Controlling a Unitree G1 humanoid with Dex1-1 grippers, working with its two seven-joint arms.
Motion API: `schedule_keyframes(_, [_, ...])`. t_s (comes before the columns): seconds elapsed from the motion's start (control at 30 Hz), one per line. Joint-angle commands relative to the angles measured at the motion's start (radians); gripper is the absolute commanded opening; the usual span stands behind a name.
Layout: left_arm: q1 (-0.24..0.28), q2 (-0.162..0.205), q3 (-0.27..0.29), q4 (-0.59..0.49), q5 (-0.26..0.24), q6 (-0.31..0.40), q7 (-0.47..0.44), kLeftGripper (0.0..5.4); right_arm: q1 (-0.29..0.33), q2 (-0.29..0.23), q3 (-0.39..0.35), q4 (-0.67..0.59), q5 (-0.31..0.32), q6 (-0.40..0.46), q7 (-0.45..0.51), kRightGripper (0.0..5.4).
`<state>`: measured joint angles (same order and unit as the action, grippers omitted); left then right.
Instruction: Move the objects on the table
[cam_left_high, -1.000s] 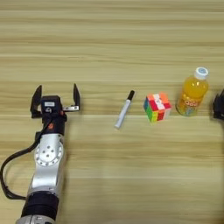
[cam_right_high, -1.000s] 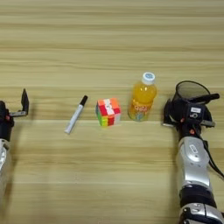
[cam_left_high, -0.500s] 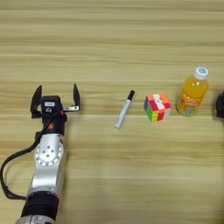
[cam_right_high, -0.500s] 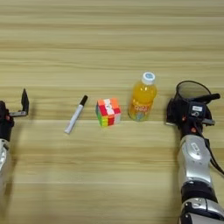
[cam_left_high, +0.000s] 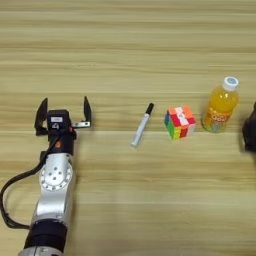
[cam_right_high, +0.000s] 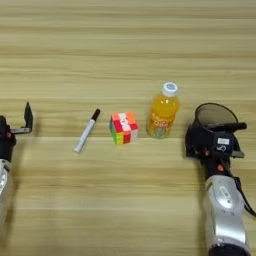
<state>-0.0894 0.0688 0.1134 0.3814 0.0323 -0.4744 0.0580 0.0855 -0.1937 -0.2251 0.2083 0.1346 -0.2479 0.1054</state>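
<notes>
Gripping pen cup (cam_right_high: 215, 116) around its sides: right tool (cam_right_high: 216, 136), beside bottle (cam_right_high: 163, 111). Left tool (cam_left_high: 63, 111) open, well left of marker (cam_left_high: 142, 125).

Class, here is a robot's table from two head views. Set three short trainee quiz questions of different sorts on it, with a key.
1. True or false: the marker stands inside the pen cup.
2. Which thing lies between the marker and the orange-drink bottle? A) a spoon B) a coloured cube C) a plate
3. Fill in: the left gripper has its jaws ____.

Key: 1. False, it lies flat on the table. 2. B. 3. open. The right gripper is at the pen cup.
</notes>
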Motion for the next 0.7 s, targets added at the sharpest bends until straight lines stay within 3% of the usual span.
schedule_keyframes(0.03, [-0.019, 0.008, 0.004, 0.032, -0.004, 0.01, 0.0, 5.4, 0.088, -0.002, 0.009, -0.131, 0.033, 0.077, 0.035, 4.68])
schedule_keyframes(0.3, [-0.04, 0.013, 0.009, 0.07, -0.008, -0.004, -0.004, 5.4, 0.207, -0.032, 0.018, -0.196, 0.117, 0.115, 0.198, 4.68])
schedule_keyframes(0.47, [-0.041, 0.017, 0.012, 0.074, -0.011, -0.008, -0.007, 5.4, 0.263, -0.075, 0.038, -0.199, 0.161, 0.085, 0.349, 4.68])
schedule_keyframes(0.6, [-0.038, 0.021, 0.014, 0.07, -0.013, -0.008, -0.011, 5.4, 0.305, -0.076, 0.105, -0.262, 0.178, 0.06, 0.439, 4.68])
schedule_keyframes(0.7, [-0.036, 0.023, 0.013, 0.066, -0.014, -0.007, -0.013, 5.4, 0.32, -0.07, 0.17, -0.288, 0.153, 0.052, 0.47, 4.68])
